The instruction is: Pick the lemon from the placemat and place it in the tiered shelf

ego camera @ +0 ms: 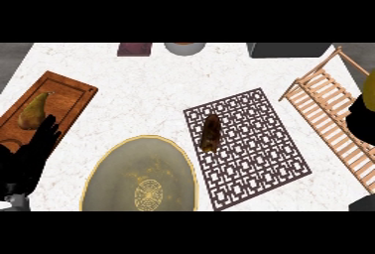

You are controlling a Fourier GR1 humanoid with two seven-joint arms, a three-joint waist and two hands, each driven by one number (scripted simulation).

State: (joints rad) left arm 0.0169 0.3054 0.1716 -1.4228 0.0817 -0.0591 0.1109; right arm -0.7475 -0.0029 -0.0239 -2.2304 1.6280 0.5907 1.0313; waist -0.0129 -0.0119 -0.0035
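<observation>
Left hand [29, 154] rests at 8 o'clock on the bench [139, 89], fingers [48, 130] straight and spread. Right hand [364, 116] at 3 o'clock over the tiered shelf [330, 116]; finger state: cannot tell. Lemon [369, 89] at its top edge, well apart from the placemat [249, 149].

pear [33, 111] on wooden board [72, 89] | gold-rimmed plate [117, 163] | brown oblong item [211, 133] | white bowl [184, 47]
</observation>
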